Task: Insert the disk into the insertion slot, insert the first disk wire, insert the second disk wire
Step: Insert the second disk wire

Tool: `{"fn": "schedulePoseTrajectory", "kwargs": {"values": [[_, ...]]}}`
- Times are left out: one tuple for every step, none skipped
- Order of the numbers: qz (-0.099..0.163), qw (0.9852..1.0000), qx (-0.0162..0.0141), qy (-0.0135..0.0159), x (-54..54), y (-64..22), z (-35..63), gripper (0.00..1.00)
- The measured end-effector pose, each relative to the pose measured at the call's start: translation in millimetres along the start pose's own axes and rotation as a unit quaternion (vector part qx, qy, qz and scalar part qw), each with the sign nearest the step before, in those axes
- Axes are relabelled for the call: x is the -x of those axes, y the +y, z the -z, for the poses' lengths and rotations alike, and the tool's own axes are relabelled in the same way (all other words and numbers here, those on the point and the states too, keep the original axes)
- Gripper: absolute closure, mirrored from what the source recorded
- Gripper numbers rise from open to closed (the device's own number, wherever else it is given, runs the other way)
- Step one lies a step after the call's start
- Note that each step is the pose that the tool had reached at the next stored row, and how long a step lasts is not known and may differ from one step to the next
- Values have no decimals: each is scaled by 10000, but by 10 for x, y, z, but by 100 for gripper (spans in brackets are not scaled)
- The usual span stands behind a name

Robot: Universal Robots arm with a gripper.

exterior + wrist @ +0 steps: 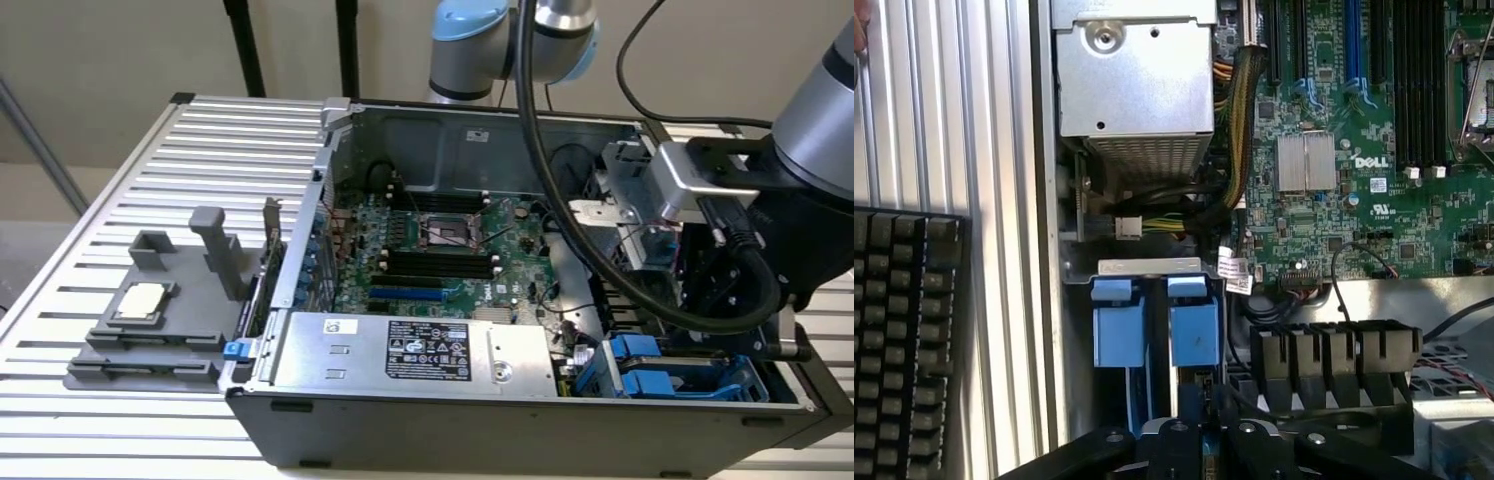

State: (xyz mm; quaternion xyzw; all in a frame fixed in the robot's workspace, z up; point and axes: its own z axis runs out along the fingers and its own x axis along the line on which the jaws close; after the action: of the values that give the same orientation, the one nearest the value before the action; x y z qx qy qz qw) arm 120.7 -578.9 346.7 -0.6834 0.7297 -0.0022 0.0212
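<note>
One "DELL" mark on the motherboard [1374, 130]; power-supply label [430, 350] seemingly unreadable.

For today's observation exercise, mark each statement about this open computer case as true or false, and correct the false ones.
1. The side of the computer case is open, exposing the green motherboard. True.
2. The silver box with a black label lies outside the case on the table. False: it sits inside the case, at its front edge.
3. Blue plastic tabs show in the wrist view. True.
4. The grey fixture stands on the exterior view's right. False: it stands on the left.
</note>
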Motion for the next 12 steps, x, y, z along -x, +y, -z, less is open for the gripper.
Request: {"fn": "schedulePoseTrajectory", "kwargs": {"values": [[0, 10000, 0, -4, 0, 0, -5, 84], [0, 10000, 1, -7, -1, 1, -8, 84], [-1, 10000, 1, -13, -1, 1, -13, 84], [-1, 10000, 1, -19, -1, 1, -16, 84], [-1, 10000, 2, -25, -1, 1, -20, 84], [-1, 10000, 2, -31, 0, 1, -22, 84], [-1, 10000, 2, -38, 1, 1, -24, 84], [-2, 10000, 3, -46, 1, 1, -26, 84], [-2, 10000, 4, -54, 1, 1, -27, 84], [-2, 10000, 4, -62, 2, 1, -29, 84], [-3, 10000, 5, -68, 3, 0, -29, 84], [-3, 10000, 5, -76, 4, -1, -31, 84]]}}
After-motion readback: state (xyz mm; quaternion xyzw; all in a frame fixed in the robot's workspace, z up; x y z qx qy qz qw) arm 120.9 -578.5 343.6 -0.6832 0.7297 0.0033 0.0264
